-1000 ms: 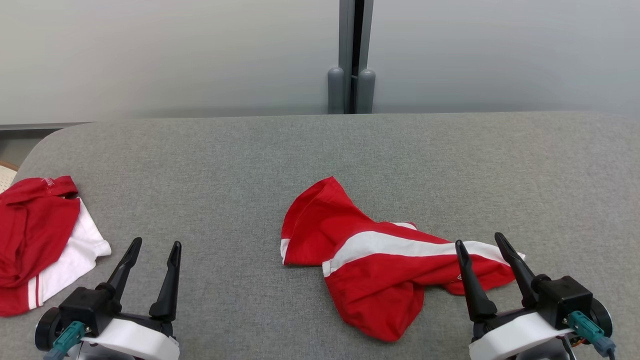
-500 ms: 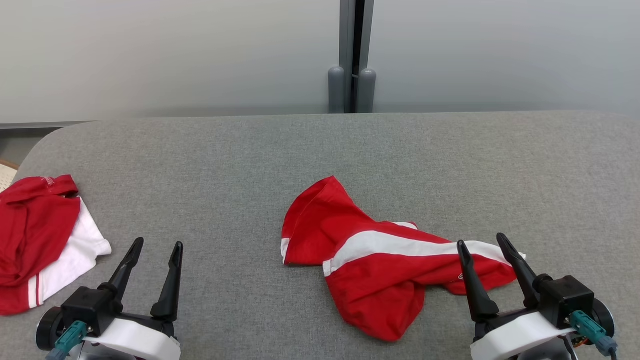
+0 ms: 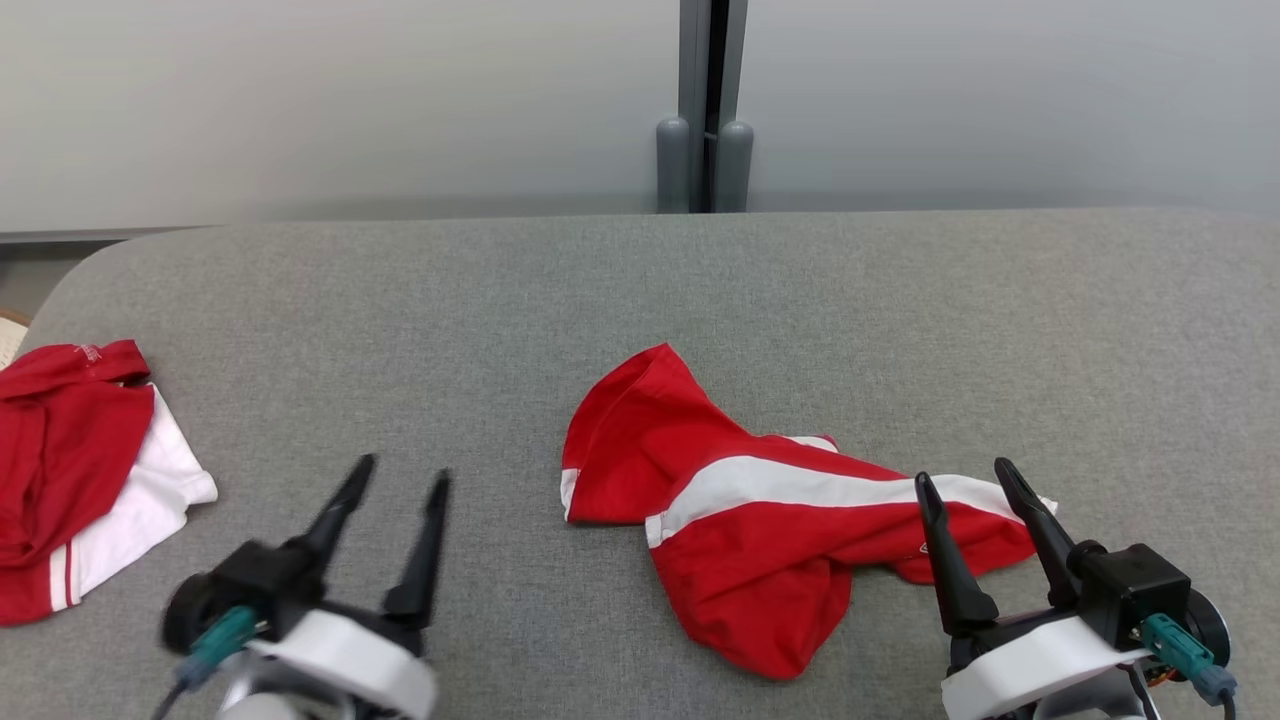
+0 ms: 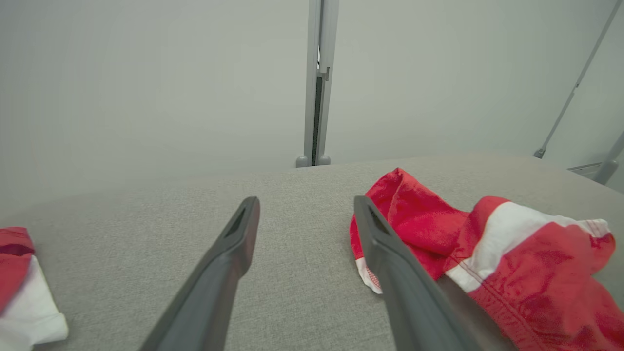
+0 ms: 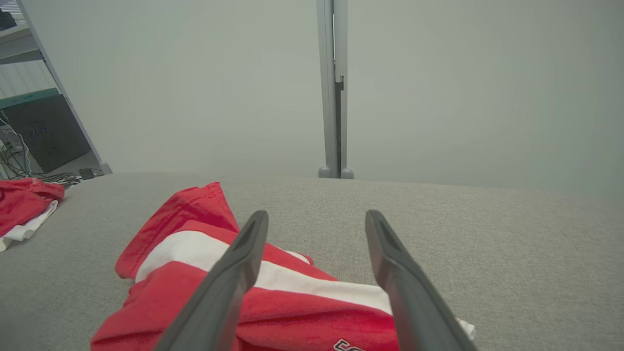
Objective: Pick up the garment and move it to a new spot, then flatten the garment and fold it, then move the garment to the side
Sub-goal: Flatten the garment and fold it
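A crumpled red garment (image 3: 760, 520) with a white stripe lies at the middle of the grey padded table (image 3: 640, 300). It also shows at the right of the left wrist view, garment (image 4: 487, 263), and at the lower left of the right wrist view, garment (image 5: 204, 263). My left gripper (image 3: 405, 478) is open, to the left of the garment and apart from it, empty. My right gripper (image 3: 965, 475) is open over the garment's right end, nothing between its fingers. Seen from their own wrists, the left gripper (image 4: 306, 207) and right gripper (image 5: 317, 219) both stand wide.
A second red and white garment (image 3: 70, 470) lies at the table's left edge, seen too as garment (image 4: 19, 287) and garment (image 5: 24, 207). A grey post (image 3: 703, 110) stands behind the table's far edge. Shelving and cables (image 5: 34, 131) stand off the far left.
My left gripper has moved right and forward toward the garment, blurred with motion. The right gripper has stayed put. The camera has tipped slightly, shifting the whole picture up.
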### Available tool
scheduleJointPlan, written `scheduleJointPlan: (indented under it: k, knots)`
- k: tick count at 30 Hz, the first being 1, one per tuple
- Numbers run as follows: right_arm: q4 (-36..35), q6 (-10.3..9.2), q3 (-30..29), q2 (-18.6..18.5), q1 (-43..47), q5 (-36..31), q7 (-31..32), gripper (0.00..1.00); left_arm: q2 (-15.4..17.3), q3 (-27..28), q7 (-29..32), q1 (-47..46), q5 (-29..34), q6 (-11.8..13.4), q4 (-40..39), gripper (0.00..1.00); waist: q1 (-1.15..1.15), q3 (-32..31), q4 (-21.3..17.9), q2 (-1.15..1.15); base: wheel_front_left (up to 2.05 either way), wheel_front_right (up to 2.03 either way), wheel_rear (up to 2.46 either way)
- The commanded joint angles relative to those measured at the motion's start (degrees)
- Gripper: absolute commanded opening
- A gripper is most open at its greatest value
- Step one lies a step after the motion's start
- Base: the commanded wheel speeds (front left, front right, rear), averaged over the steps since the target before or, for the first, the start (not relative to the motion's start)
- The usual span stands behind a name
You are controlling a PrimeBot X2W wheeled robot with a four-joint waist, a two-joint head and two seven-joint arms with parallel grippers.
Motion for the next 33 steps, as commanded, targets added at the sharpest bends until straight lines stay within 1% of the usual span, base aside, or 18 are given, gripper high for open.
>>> scheduleJointPlan:
  k: [1,4,5,7,9,14,18,19,21,22,24,26,33]
  knots:
    - [-0.31,0.01,-0.1,-0.15,-0.57,-0.06,0.13,1.0,-0.46,-1.23,0.28,-1.63,-0.28,-0.17,-0.55,1.0,0.0,0.49,0.03,0.0,0.0,0.0,0.0]
    - [-0.51,0.01,-0.15,-0.16,-1.07,-0.3,-0.01,1.0,-1.24,-6.64,2.61,-3.94,-1.53,-0.51,-1.02,1.0,0.0,1.53,-0.17,0.0,0.0,0.0,0.0]
    - [-0.6,0.01,0.0,-0.15,-1.37,-0.45,-0.09,1.0,-1.57,-11.36,4.18,-5.75,-3.35,-0.57,-1.52,1.0,0.0,2.22,-0.56,0.0,0.0,0.0,0.0]
    - [-0.63,0.01,0.17,-0.17,-1.77,-0.53,-0.2,1.0,-1.12,-16.27,5.86,-7.5,-5.9,-0.52,-1.69,1.0,0.0,2.84,-1.12,0.0,0.0,0.0,0.0]
    - [-0.67,0.01,0.32,-0.16,-1.95,-0.53,-0.2,1.0,-0.2,-19.82,7.38,-8.78,-8.31,-0.53,-1.13,1.0,0.0,3.41,-1.77,0.0,0.0,0.0,0.0]
    - [-0.85,0.01,0.22,-0.17,-2.33,-0.55,-0.38,1.0,1.5,-25.52,9.63,-11.8,-13.43,-0.56,1.37,1.0,0.0,4.68,-3.13,0.0,0.0,0.0,0.0]
    - [-0.81,0.01,0.26,-0.15,-2.66,-0.63,-0.56,1.0,2.43,-28.9,9.88,-14.34,-17.17,-0.57,3.73,1.0,0.0,5.59,-3.93,0.0,0.0,0.0,0.0]
    - [-0.87,0.01,0.45,-0.14,-2.77,-0.65,-0.58,1.0,2.6,-29.75,9.85,-14.89,-18.13,-0.57,4.38,0.98,0.0,5.81,-4.16,0.0,0.0,0.0,0.0]
    - [-0.88,0.01,0.56,-0.15,-2.84,-0.49,-0.62,1.0,3.2,-31.08,9.45,-16.11,-19.4,-0.56,5.84,0.75,0.0,6.19,-4.56,0.0,0.0,0.0,0.0]
    - [-0.87,0.01,0.59,-0.15,-2.86,-0.42,-0.62,1.0,3.39,-31.88,9.5,-16.76,-19.85,-0.57,6.56,0.61,0.0,6.36,-4.74,0.0,0.0,0.0,0.0]
    - [-0.87,0.01,0.64,-0.14,-3.02,-0.36,-0.74,1.0,3.49,-33.31,9.22,-17.75,-21.57,-0.57,7.81,0.38,0.0,6.73,-5.09,0.0,0.0,0.0,0.0]
    - [-0.79,0.01,0.51,-0.15,-3.06,-0.42,-0.76,1.0,3.97,-34.66,8.93,-18.75,-22.63,-0.57,9.04,0.0,0.0,6.98,-5.36,0.0,0.0,0.0,0.0]
    - [-0.77,0.01,-1.19,-0.15,-2.86,-1.25,-0.46,1.0,5.64,-39.77,6.71,-21.18,-26.82,-0.57,10.16,0.0,0.0,7.5,-5.64,0.0,0.0,0.0,0.0]
